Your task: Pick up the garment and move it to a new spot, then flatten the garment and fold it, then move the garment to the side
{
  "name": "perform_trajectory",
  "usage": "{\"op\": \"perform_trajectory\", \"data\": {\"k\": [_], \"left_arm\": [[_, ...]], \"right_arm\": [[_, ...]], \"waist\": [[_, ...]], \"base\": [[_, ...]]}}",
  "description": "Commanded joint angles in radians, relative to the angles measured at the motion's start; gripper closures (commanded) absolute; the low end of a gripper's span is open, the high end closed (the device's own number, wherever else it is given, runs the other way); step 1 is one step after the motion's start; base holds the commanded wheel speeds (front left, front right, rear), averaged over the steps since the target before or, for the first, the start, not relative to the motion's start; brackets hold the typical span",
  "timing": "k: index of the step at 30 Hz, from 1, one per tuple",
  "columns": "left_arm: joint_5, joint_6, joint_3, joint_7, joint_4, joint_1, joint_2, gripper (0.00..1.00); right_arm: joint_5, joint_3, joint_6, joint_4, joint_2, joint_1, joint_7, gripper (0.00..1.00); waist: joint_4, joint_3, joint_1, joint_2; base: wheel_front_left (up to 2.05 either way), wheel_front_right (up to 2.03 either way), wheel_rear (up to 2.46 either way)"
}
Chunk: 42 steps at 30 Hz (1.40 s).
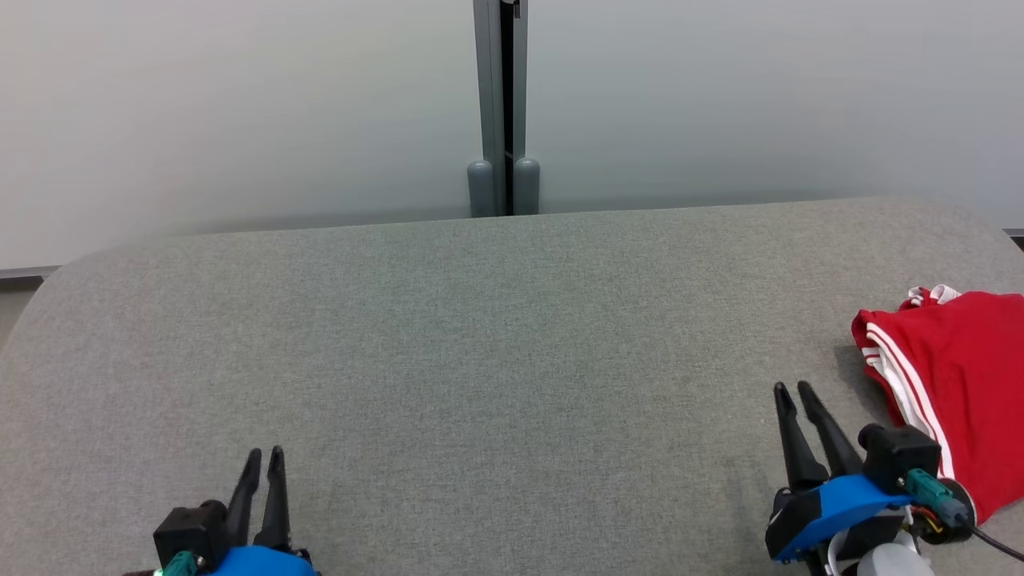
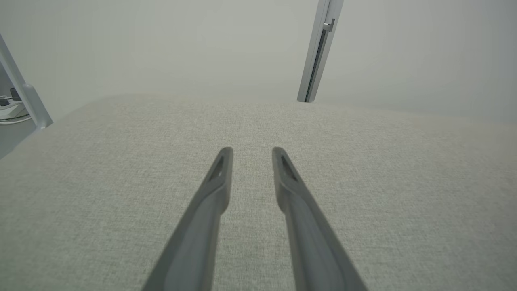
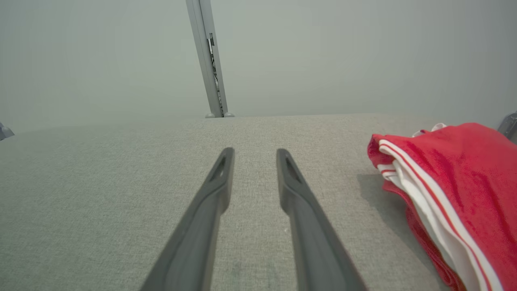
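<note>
The garment (image 1: 952, 376) is red with white stripes and lies folded at the far right of the grey fabric table (image 1: 496, 352), partly cut off by the picture's edge. My right gripper (image 1: 794, 389) hovers just left of it, open, with nothing between its fingers. In the right wrist view the garment (image 3: 452, 190) sits to the right of the right gripper (image 3: 255, 151). My left gripper (image 1: 266, 453) hovers at the lower left near the front edge, open and empty. In the left wrist view the left gripper (image 2: 252, 149) points over bare fabric.
A pale partition wall stands behind the table, with a grey metal post (image 1: 502, 104) at its middle. The table's corners are rounded. In the left wrist view a rail and cables (image 2: 16, 105) show beyond the table's left edge.
</note>
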Motion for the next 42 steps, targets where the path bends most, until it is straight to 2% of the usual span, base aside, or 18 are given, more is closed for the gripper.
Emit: {"op": "perform_trajectory", "data": {"k": [1, 4, 22, 42], "left_arm": [[-0.002, 0.0, 0.001, 0.002, 0.012, 0.01, -0.001, 1.0], [-0.021, 0.0, 0.006, 0.013, 0.031, 0.021, -0.003, 1.0], [-0.365, 0.0, 0.021, 0.097, -0.031, 0.003, -0.003, 1.0], [-0.671, -0.001, 0.033, 0.172, -0.084, -0.014, -0.002, 1.0]], "right_arm": [[0.0, 0.0, 0.0, 0.012, 0.002, 0.006, 0.003, 1.0], [0.02, -0.006, 0.0, 0.032, 0.003, 0.016, 0.013, 1.0], [0.371, -0.022, 0.0, -0.033, 0.001, 0.034, 0.096, 1.0], [0.684, -0.038, 0.0, -0.089, -0.001, 0.048, 0.172, 1.0]], "waist": [[0.0, 0.0, 0.0, 0.0], [0.0, 0.0, 0.0, 0.0], [0.003, -0.001, 0.0, 0.0001], [0.006, -0.002, 0.0, 0.0001]], "base": [[0.0, 0.0, 0.0], [0.0, 0.0, 0.0], [0.0, 0.0, 0.0], [0.0, 0.0, 0.0]]}}
